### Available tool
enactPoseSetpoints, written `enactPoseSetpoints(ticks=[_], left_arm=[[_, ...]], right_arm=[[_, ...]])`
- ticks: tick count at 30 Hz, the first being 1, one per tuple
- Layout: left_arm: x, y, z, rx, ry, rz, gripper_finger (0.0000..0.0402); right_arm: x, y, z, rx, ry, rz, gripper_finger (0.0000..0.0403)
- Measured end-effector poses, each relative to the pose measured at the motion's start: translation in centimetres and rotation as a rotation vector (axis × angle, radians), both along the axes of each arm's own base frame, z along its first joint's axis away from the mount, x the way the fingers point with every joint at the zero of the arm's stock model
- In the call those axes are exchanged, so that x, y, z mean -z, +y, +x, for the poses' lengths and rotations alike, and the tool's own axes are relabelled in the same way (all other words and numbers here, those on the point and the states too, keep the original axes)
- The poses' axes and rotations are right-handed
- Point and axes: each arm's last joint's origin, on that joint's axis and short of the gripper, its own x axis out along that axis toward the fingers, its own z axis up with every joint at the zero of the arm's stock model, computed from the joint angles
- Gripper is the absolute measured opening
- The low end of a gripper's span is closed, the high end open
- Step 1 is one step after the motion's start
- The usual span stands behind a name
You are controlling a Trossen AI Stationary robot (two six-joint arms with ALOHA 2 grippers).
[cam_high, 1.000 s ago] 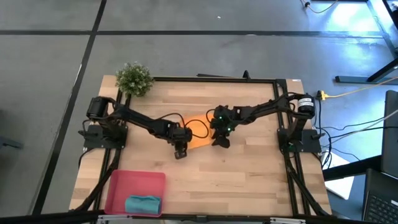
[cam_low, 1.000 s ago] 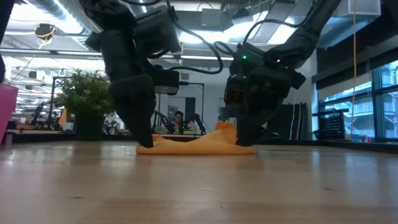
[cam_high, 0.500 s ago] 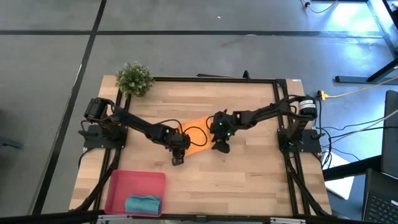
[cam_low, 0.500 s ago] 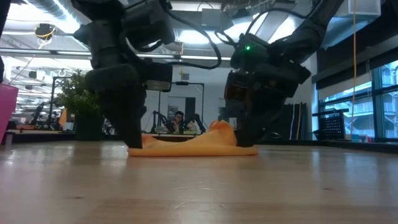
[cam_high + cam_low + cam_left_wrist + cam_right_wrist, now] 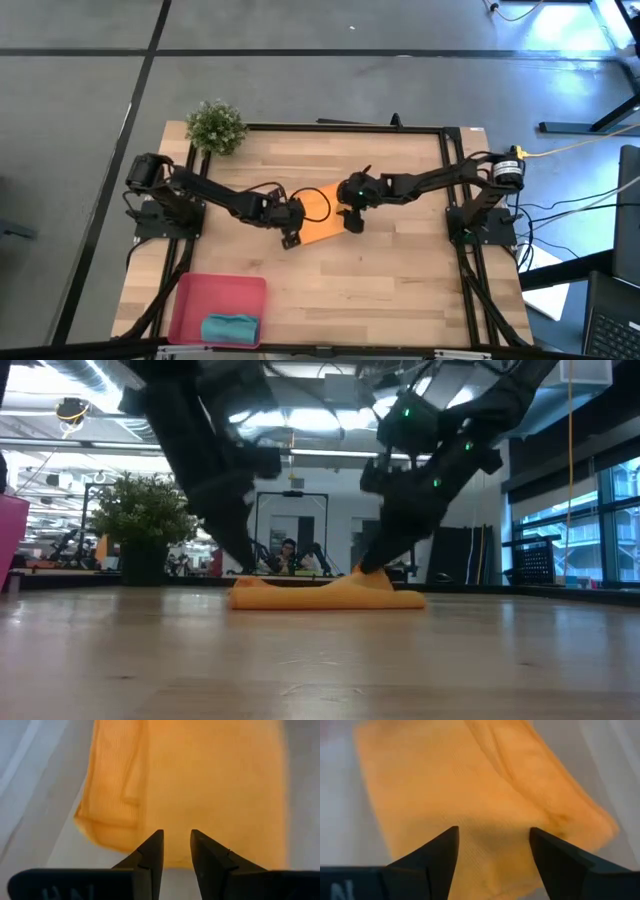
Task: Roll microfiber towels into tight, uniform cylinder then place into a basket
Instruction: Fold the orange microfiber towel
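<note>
Orange towel [image 5: 318, 216] lies mid-bench, folded and unrolled; teal towel [image 5: 229, 328] sits in basket [image 5: 190, 298]. Left end effector [image 5: 290, 240] nearly closed, right end effector [image 5: 352, 224] wide, both empty at its near edge. Next: pinch that edge and roll away.

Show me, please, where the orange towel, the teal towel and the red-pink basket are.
orange towel [image 5: 318, 224]: high view, its flat middle.
teal towel [image 5: 230, 328]: high view, middle of the bundle.
basket [image 5: 215, 291]: high view, bare floor.
</note>
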Motion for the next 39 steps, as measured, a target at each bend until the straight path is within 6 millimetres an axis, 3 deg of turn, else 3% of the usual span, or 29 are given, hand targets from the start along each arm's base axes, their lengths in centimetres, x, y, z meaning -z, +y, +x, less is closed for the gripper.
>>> enactPoseSetpoints(ticks=[6, 13, 21, 24, 29, 34, 39], left_arm=[[1.8, 1.2, 0.6, -0.038, 0.041, 0.006, 0.0089], [2.1, 1.6, 0.7, -0.043, 0.053, -0.001, 0.0089], [-0.3, 1.2, 0.3, -0.020, -0.023, 0.021, 0.0089], [-1.4, 0.5, 0.0, 0.004, -0.062, 0.019, 0.0089], [-1.4, -0.8, -0.2, 0.067, -0.046, 0.028, 0.0089], [0.1, -0.9, 0.1, 0.039, 0.002, 0.012, 0.0089], [1.4, -0.6, 0.4, 0.017, 0.033, 0.017, 0.0088]], right_arm=[[2.3, -1.8, 0.0, 0.052, 0.071, 0.007, 0.0244], [2.5, -2.2, 0.0, 0.055, 0.068, 0.005, 0.0244], [-1.2, -1.9, -0.7, 0.083, 0.001, -0.093, 0.0244], [-3.1, -1.1, -1.3, 0.070, -0.017, -0.166, 0.0244], [-4.8, 1.5, -2.2, -0.067, -0.012, -0.167, 0.0244], [-3.4, 4.1, -2.0, -0.188, 0.049, -0.075, 0.0244], [-0.4, 5.0, -1.3, -0.206, 0.133, -0.058, 0.0244]])
